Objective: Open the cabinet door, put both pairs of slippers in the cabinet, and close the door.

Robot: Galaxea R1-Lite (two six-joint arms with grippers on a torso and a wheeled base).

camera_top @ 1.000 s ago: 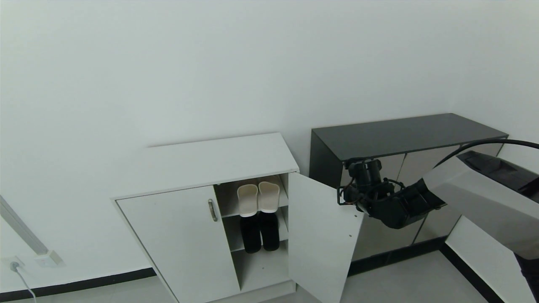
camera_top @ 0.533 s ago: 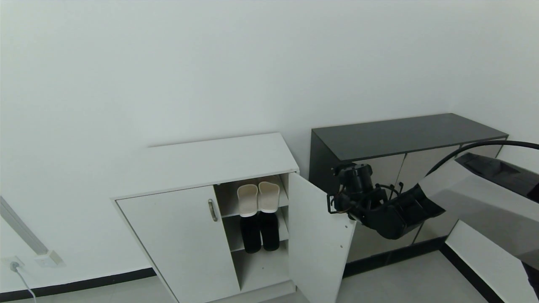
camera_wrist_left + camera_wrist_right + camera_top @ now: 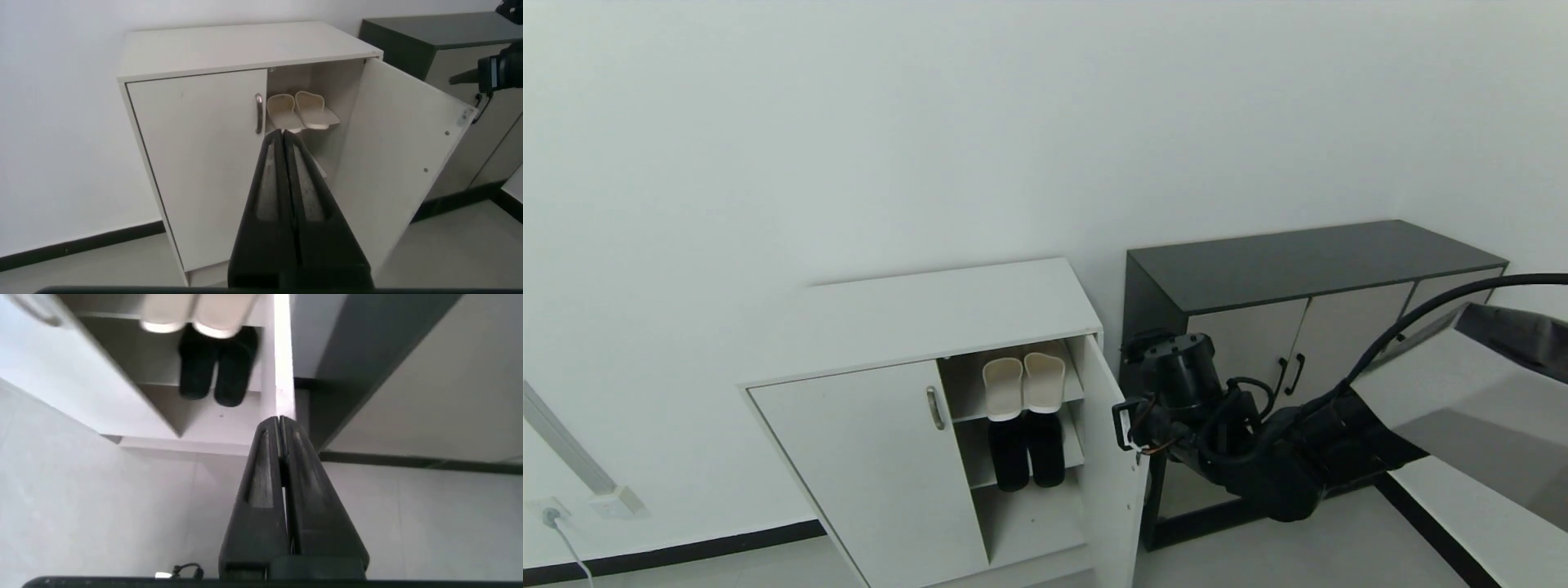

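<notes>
Right end effector [image 3: 282, 423]: closed, empty, tip seemingly touching edge of half-open white cabinet door [image 3: 1111, 478].
Left end effector [image 3: 283, 137]: closed, empty.
Beige slippers [image 3: 1023, 382]: upper shelf [image 3: 968, 406].
Black slippers [image 3: 1027, 453]: shelf below [image 3: 1073, 454].

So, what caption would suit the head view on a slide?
Right gripper at the outer side of the half-open cabinet door, white slippers and black slippers shelved inside.

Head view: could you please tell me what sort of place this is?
Probably a home-style entryway: a white shoe cabinet holding beige slippers and black slippers, beside a dark sideboard.
</notes>
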